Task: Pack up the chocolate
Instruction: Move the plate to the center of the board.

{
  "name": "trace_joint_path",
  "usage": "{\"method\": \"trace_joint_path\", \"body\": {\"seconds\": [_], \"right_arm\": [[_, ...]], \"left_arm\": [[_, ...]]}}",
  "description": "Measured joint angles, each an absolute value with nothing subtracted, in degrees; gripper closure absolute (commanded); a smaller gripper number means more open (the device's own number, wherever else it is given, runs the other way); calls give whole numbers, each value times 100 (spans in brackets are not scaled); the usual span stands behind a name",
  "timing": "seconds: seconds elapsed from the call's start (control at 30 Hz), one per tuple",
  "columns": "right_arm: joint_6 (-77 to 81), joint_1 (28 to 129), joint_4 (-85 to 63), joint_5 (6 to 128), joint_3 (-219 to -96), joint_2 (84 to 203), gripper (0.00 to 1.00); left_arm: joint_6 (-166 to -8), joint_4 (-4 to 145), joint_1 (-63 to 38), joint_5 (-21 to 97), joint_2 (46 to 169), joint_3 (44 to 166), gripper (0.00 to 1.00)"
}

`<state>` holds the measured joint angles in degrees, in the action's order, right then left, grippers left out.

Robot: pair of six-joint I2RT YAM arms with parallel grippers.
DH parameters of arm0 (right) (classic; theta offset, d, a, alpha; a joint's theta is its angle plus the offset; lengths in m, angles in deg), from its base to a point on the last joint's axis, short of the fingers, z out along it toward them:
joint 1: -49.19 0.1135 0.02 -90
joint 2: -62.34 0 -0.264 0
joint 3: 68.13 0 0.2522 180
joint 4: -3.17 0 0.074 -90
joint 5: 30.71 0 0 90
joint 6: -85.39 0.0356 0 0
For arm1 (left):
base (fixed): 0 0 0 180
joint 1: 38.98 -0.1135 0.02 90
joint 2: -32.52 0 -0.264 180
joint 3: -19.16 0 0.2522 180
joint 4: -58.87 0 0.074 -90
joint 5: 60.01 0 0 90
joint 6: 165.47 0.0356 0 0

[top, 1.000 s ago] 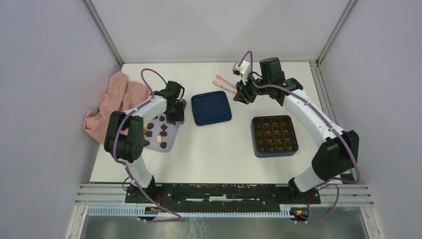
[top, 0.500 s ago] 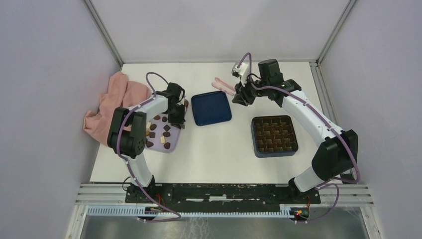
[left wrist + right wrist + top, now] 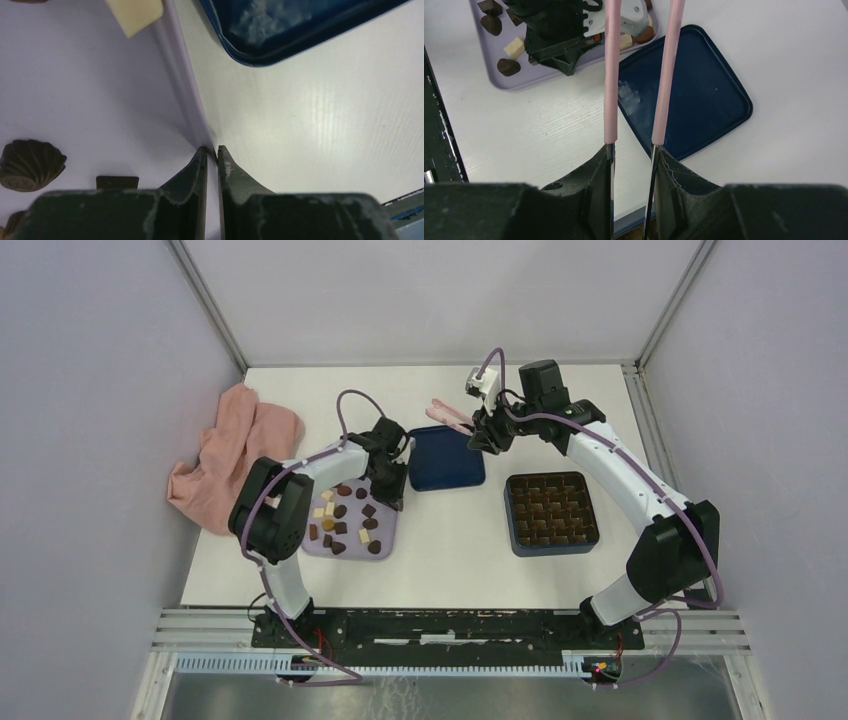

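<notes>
Lilac plastic is all the left gripper has, its jaws pinched shut on the thin rim of the lilac tray where the chocolate lies loose, so a jerk or a slipped pinch could tip pieces onto the table. Just beyond, the dark blue lid lies near that rim and a pull that way could shove it, while farther back the right gripper, clamped on the pink tongs, points them toward the left gripper, so the two could collide.
</notes>
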<state>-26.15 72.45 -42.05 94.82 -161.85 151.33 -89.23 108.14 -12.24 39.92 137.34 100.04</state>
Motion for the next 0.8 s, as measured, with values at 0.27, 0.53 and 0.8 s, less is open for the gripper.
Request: {"method": "trace_joint_path", "body": {"seconds": [0.27, 0.53, 0.8], "right_arm": [[-2838, 7191, -4428, 9399, -15991, 15128, 64], [-2895, 6939, -4548, 9316, -15925, 14947, 64], [-3059, 6889, -4629, 9209, -15925, 14838, 64]], "left_arm": [[-8923, 10624, -614, 4283, 14029, 10332, 83], [-8932, 10141, -487, 4429, 13998, 10196, 72], [-8956, 9889, -490, 4099, 12820, 9567, 55]]}}
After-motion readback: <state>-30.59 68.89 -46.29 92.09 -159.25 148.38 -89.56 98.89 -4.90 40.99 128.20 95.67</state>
